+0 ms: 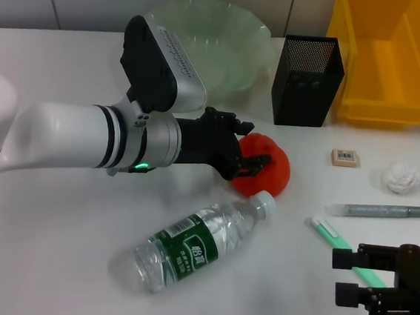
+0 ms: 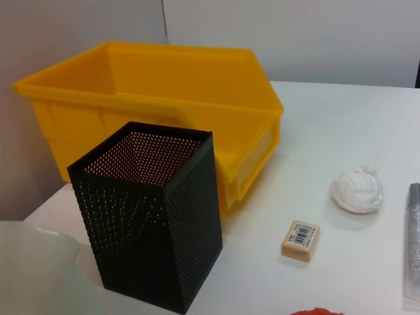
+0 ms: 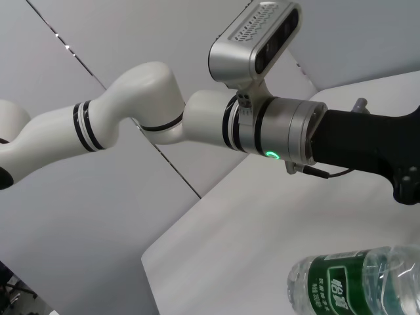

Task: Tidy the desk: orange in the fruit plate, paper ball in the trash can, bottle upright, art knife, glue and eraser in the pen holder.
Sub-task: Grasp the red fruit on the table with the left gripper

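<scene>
The red-orange orange [image 1: 271,175] rests on the table in front of the pen holder [image 1: 306,81]; a sliver of the orange [image 2: 318,311] shows in the left wrist view. My left gripper [image 1: 247,145] hangs open over its near-left side, one finger lying across it. The bottle [image 1: 201,246] lies on its side, cap toward the orange. The eraser [image 1: 345,157] and the paper ball [image 1: 401,177] sit right of the orange. My right gripper [image 1: 349,277] stands open at the front right, over the end of a green and white art knife [image 1: 331,233]. A silvery glue pen [image 1: 380,211] lies beyond it.
The pale green fruit plate [image 1: 214,39] stands at the back behind my left arm. The yellow trash can [image 1: 390,63] sits at the back right, beside the pen holder [image 2: 151,216]. The eraser [image 2: 300,240] and paper ball [image 2: 356,190] lie in front of the trash can [image 2: 164,98].
</scene>
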Tool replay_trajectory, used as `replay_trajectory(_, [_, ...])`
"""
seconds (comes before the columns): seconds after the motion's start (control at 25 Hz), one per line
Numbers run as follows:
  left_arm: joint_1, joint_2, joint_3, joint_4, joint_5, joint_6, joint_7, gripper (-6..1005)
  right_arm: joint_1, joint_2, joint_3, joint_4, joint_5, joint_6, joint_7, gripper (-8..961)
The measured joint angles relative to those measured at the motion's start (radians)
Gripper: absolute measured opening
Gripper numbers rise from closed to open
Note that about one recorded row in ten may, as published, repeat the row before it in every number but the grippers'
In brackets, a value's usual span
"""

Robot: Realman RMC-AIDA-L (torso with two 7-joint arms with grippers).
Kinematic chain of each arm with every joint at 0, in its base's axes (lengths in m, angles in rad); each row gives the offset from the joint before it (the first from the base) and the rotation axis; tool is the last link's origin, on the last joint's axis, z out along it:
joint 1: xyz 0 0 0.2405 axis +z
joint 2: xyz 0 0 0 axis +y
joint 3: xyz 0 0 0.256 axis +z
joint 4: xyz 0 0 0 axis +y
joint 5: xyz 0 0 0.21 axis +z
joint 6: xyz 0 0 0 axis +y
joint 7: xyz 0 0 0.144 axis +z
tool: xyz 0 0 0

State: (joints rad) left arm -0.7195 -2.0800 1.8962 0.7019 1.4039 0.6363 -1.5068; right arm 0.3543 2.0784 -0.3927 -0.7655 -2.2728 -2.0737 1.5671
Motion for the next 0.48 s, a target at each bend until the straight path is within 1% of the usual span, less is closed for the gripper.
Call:
replay_trajectory(0.28, [-0.016, 0.000, 0.036, -0.010, -0.027, -0.013, 0.001, 484, 0.005, 0.000, -0.002, 0.012, -0.001, 0.010, -0.004, 759])
replay_trajectory(0.48, [-0.025, 0.000, 0.091, -0.013, -0.048, -0.047, 0.002, 478, 0.007, 0.000, -0.002, 0.012, -0.001, 0.010, -0.005, 759])
